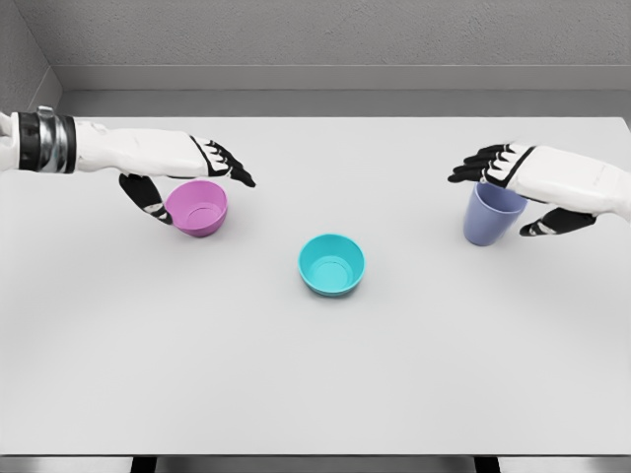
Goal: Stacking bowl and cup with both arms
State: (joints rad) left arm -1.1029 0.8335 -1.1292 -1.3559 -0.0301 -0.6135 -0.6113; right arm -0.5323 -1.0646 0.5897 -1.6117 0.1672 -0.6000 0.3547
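Bright, even, diffuse light falls from above on the white tabletop (325, 374). Shadows beneath the teal bowl (332, 265) are faint and soft. No glare; the render is sharp edge to edge.

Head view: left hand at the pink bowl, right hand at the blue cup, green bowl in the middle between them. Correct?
One thing is off: the middle bowl is teal, not green, as the head view shows. The rest holds: the left hand is at the pink bowl and the right hand is at the blue cup.
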